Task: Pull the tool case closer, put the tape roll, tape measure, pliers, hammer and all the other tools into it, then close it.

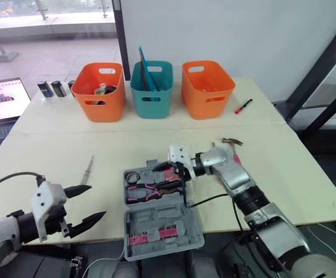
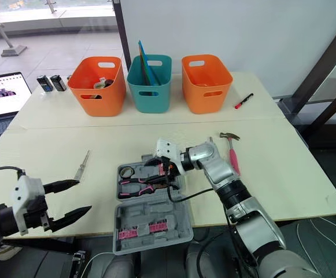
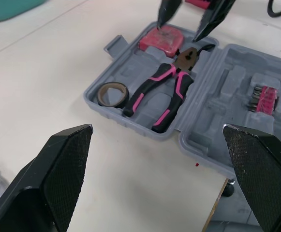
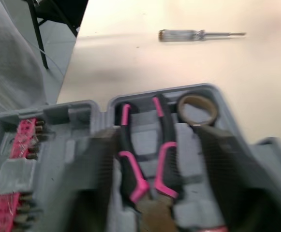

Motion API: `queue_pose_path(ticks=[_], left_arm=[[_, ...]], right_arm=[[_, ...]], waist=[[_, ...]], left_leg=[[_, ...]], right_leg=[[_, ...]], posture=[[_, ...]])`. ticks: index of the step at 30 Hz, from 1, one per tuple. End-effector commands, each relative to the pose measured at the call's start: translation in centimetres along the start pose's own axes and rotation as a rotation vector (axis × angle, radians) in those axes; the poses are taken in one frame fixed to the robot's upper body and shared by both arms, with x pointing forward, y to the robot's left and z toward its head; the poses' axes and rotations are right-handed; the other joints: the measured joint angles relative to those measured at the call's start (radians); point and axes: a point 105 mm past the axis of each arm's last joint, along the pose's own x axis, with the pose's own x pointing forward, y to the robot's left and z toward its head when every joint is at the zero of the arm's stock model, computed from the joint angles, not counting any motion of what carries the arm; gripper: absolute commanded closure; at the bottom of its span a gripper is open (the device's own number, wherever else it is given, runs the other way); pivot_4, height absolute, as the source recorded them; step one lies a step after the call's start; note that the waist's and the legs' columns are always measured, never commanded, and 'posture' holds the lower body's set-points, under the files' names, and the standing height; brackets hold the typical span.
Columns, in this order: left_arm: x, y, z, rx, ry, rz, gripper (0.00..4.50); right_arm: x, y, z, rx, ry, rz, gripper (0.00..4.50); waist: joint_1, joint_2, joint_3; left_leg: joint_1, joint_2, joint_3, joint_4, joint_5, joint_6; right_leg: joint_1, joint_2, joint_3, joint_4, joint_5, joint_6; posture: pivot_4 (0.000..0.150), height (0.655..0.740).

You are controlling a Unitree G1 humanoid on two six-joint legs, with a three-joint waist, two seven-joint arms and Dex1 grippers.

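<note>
Holding the open tool case point(image 1: 158, 215), a cream table point(image 1: 306, 174) fronts a white wall point(image 1: 243, 35).

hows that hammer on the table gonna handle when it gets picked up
The hammer is probably head-heavy: a metal claw head sits on a slim pink handle, so a mid-handle grip may let it tilt toward the head. It looks rigid, not floppy. Lying flat on the table, its wide head should keep it from rolling if nudged.
</note>
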Motion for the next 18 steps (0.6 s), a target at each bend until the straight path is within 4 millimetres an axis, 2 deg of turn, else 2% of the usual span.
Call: queue_pose_path(ticks=[1,2,6,7,8,10,11,12,14,16,18], left_arm=[[0.2,-0.1,0.5,0.033,0.005,-0.003,0.00],[0.3,0.0,0.4,0.033,0.011,0.001,0.00],[0.5,0.2,0.3,0.032,0.030,0.010,0.00],[0.6,0.5,0.2,0.042,0.042,0.029,0.00],[0.8,1.0,-0.2,0.066,0.071,0.060,0.00],[1.1,1.4,-0.8,0.072,0.106,0.080,0.00],[1.2,1.4,-0.9,0.077,0.113,0.074,0.00],[1.3,1.3,-0.9,0.079,0.115,0.069,0.00],[1.4,0.7,-1.1,0.042,0.130,0.023,0.00],[1.3,0.3,-1.2,0.021,0.136,-0.006,0.00],[1.1,0.1,-1.1,-0.024,0.128,-0.030,0.00]], right_arm=[[0.6,-0.2,1.2,-0.035,-0.016,-0.013,3.96],[0.7,-0.2,1.2,-0.031,-0.017,-0.014,4.46],[1.1,-0.3,0.6,-0.010,0.007,-0.019,4.46],[1.2,-0.4,-0.2,0.007,0.027,-0.030,4.46],[1.5,-0.6,-2.1,0.040,0.088,-0.051,4.46],[1.9,-0.5,-7.1,0.088,0.281,-0.099,4.46],[2.0,-0.2,-8.7,0.117,0.326,-0.108,4.46],[2.1,0.0,-9.4,0.135,0.342,-0.111,4.46],[2.4,0.1,-9.2,0.145,0.312,-0.111,4.46],[2.6,-0.1,-8.1,0.150,0.252,-0.117,4.46],[2.5,-0.5,-5.8,0.133,0.138,-0.115,4.46]], waist=[[0.001,0.000,0.000],[0.001,0.000,0.000],[0.003,0.000,0.000],[0.002,0.000,0.000],[0.002,0.000,0.000],[0.001,0.000,-0.001],[0.000,0.001,-0.001],[-0.005,0.000,-0.003],[-0.010,-0.001,-0.005],[-0.012,-0.001,-0.006],[-0.014,0.000,-0.006]], left_leg=[[0.000,0.000,0.000,0.000,0.000,0.000],[0.000,0.000,0.000,0.000,0.000,0.000],[0.000,0.000,0.000,0.000,0.000,0.000],[0.000,0.000,0.000,0.000,0.000,0.000],[0.000,0.000,0.000,0.000,0.000,0.000],[0.001,0.000,0.000,0.000,0.000,0.000],[0.001,0.000,0.000,0.000,0.000,0.000],[0.001,0.000,0.000,0.000,0.000,0.000],[0.013,0.000,0.001,-0.004,0.000,0.000],[0.024,0.000,0.001,-0.007,0.000,0.000],[0.028,0.000,0.001,-0.007,-0.001,-0.001]], right_leg=[[0.000,0.000,0.000,0.000,0.000,0.000],[0.000,0.000,0.000,0.000,0.000,0.000],[0.000,0.000,0.000,0.000,0.000,0.000],[0.000,0.000,0.000,0.000,0.000,0.000],[0.000,0.000,0.000,0.000,0.000,0.000],[0.001,0.000,0.000,0.000,0.000,0.000],[0.001,0.000,0.000,0.000,0.000,0.000],[0.001,0.000,0.000,0.000,0.000,0.000],[0.011,0.000,0.001,-0.001,0.000,0.000],[0.021,0.000,0.001,-0.003,-0.001,0.000],[0.024,0.000,0.001,-0.004,-0.002,-0.001]], posture=[[0.150,0.7344],[0.150,0.7344],[0.150,0.7344],[0.150,0.7344],[0.150,0.7344],[0.150,0.7344],[0.150,0.7344],[0.150,0.7344],[0.150,0.7344],[0.150,0.7344],[0.150,0.7344]])
